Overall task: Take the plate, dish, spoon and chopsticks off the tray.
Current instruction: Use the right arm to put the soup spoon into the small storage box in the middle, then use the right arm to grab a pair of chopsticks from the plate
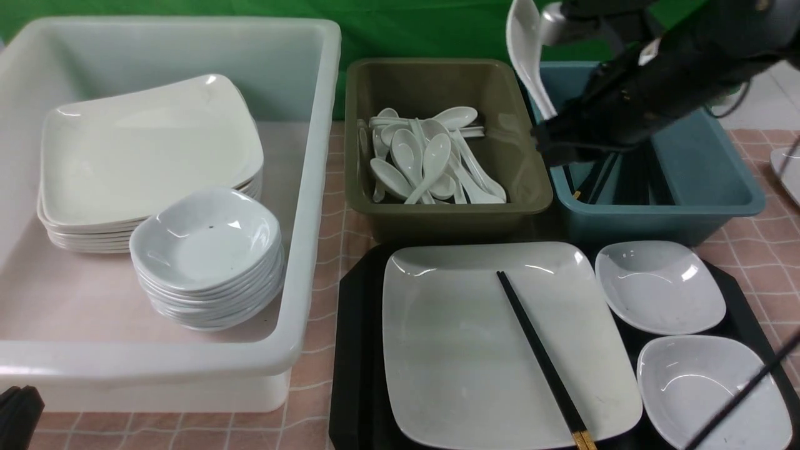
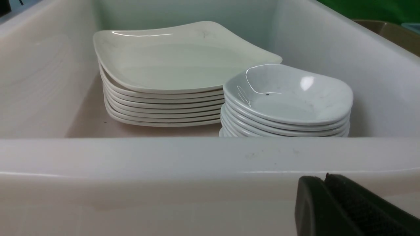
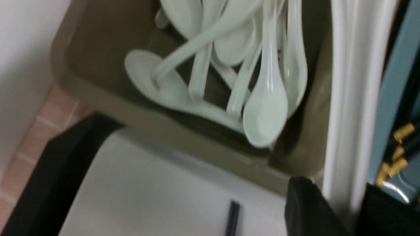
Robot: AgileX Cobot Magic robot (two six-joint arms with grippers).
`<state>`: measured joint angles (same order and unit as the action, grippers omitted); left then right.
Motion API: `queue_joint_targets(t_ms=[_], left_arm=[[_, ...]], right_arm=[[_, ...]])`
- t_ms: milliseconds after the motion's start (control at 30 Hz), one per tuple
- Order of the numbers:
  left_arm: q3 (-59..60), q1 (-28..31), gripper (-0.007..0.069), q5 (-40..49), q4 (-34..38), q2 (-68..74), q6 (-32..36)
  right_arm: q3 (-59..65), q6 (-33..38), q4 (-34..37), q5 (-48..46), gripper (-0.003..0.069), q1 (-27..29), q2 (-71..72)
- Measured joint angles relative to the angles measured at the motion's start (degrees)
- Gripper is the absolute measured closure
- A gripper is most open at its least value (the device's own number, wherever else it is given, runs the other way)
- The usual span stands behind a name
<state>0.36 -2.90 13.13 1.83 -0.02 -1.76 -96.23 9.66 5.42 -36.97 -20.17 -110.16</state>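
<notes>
The white spoon (image 1: 528,56) hangs bowl-up over the gap between the olive and blue tubs, with my right gripper (image 1: 550,122) shut on its handle (image 3: 347,98). In the right wrist view the gripper (image 3: 343,196) clamps that handle between both fingers. On the black tray (image 1: 356,350) lies the large square plate (image 1: 450,350) with two black chopsticks (image 1: 540,359) slanting across it. Two small dishes (image 1: 659,284) (image 1: 706,387) sit on the tray's right side. A thin dark line crosses the nearer dish; I cannot tell what it is. My left gripper (image 1: 19,406) (image 2: 323,178) rests shut and empty by the white tub's near wall.
The white tub (image 1: 312,187) at left holds a stack of plates (image 1: 150,156) and a stack of dishes (image 1: 206,250). The olive tub (image 1: 531,200) holds several white spoons (image 1: 425,162). The blue tub (image 1: 719,187) holds gold-tipped chopsticks (image 3: 398,144).
</notes>
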Motion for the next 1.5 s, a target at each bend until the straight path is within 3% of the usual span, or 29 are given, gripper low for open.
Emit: queue_joint_targets(t_ms=[200, 367, 467, 533, 600, 700, 733, 767, 800, 833, 933, 1133, 1333, 1400, 1467, 1500], left_arm=[[0.0, 0.0, 0.0603, 0.0, 0.0, 0.0, 0.0], [0.0, 0.0, 0.0603, 0.0, 0.0, 0.0, 0.0], [0.0, 0.0, 0.0603, 0.0, 0.0, 0.0, 0.0], [0.0, 0.0, 0.0603, 0.0, 0.0, 0.0, 0.0], [0.0, 0.0, 0.0603, 0.0, 0.0, 0.0, 0.0], [0.0, 0.0, 0.0603, 0.0, 0.0, 0.0, 0.0], [0.0, 0.0, 0.0603, 0.0, 0.0, 0.0, 0.0], [0.0, 0.0, 0.0603, 0.0, 0.0, 0.0, 0.0], [0.0, 0.0, 0.0603, 0.0, 0.0, 0.0, 0.0], [0.0, 0.0, 0.0603, 0.0, 0.0, 0.0, 0.0], [0.0, 0.0, 0.0603, 0.0, 0.0, 0.0, 0.0], [0.0, 0.0, 0.0603, 0.0, 0.0, 0.0, 0.0], [0.0, 0.0, 0.0603, 0.0, 0.0, 0.0, 0.0], [0.0, 0.0, 0.0603, 0.0, 0.0, 0.0, 0.0], [0.0, 0.0, 0.0603, 0.0, 0.0, 0.0, 0.0], [0.0, 0.0, 0.0603, 0.0, 0.0, 0.0, 0.0]], right_arm=[[-9.33, -1.06, 0.22, 5.34, 0.0441, -0.94, -10.48], [-11.77, -1.47, 0.16, 6.6, 0.0233, -0.94, -14.17], [-11.9, -2.13, 0.16, 5.35, 0.0155, -0.94, -13.94], [-11.9, -2.64, 0.16, 3.77, 0.0144, -0.94, -13.27], [-11.9, -3.06, 0.12, 0.09, 0.0155, -0.94, -11.52], [-11.95, -2.96, 0.05, -6.98, 0.0265, -0.94, -7.01], [-11.95, -2.88, 0.06, -7.51, 0.0265, -0.94, -7.01], [-11.95, -2.56, 0.06, -12.83, 0.0388, -0.94, -3.44], [-11.95, -2.56, 0.06, -13.48, 0.0388, -0.94, -3.44], [-12.0, -1.58, 0.06, -18.91, 0.0507, -0.94, -0.13], [-12.14, -0.35, 0.11, -27.46, 0.062, -0.94, 4.12], [-6.65, -0.95, 0.37, -27.85, 0.0629, -1.0, 13.03], [10.27, -6.09, 0.57, -27.65, 0.062, -3.25, 21.15], [15.33, -7.2, 0.57, -27.55, 0.0594, -5.0, 22.22], [24.56, -7.92, 0.08, -25.83, 0.0487, -8.93, 22.32], [24.56, -7.92, 0.08, -25.49, 0.0476, -9.23, 22.27]])
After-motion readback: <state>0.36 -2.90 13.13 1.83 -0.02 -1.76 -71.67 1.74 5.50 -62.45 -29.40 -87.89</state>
